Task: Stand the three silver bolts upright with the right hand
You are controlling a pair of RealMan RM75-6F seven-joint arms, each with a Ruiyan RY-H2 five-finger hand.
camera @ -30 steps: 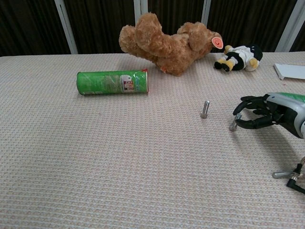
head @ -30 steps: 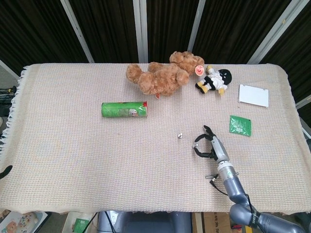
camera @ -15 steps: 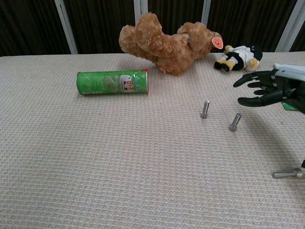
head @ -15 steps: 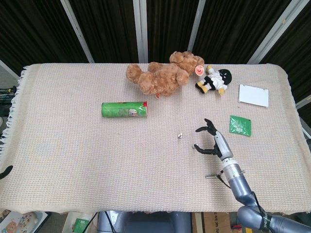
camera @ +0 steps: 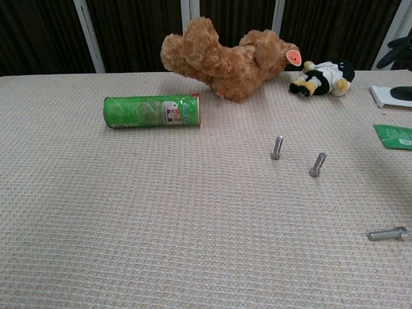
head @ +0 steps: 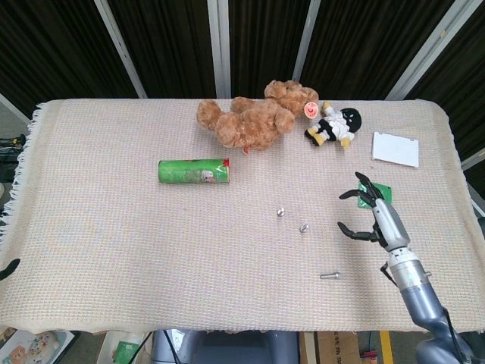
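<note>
Two silver bolts stand upright on the cloth: one (head: 280,212) (camera: 277,147) near the middle, the second (head: 303,227) (camera: 316,165) just right of it. The third bolt (head: 329,275) (camera: 387,234) lies flat on its side nearer the front edge. My right hand (head: 370,214) hovers to the right of the standing bolts with its fingers spread and nothing in them; in the chest view only its dark fingertips (camera: 399,56) show at the right border. A dark tip of the left hand (head: 7,267) shows at the left edge of the head view.
A green can (head: 194,171) (camera: 153,111) lies on its side left of centre. A brown teddy bear (head: 254,116) (camera: 222,56) and a small black-and-white plush (head: 336,126) (camera: 324,77) lie at the back. A green packet (head: 375,193) (camera: 396,136) and a white card (head: 395,149) sit at the right.
My right hand let go of the second bolt, leaving it upright, then lifted and drew away to the right with fingers spread. The lying bolt has not moved.
</note>
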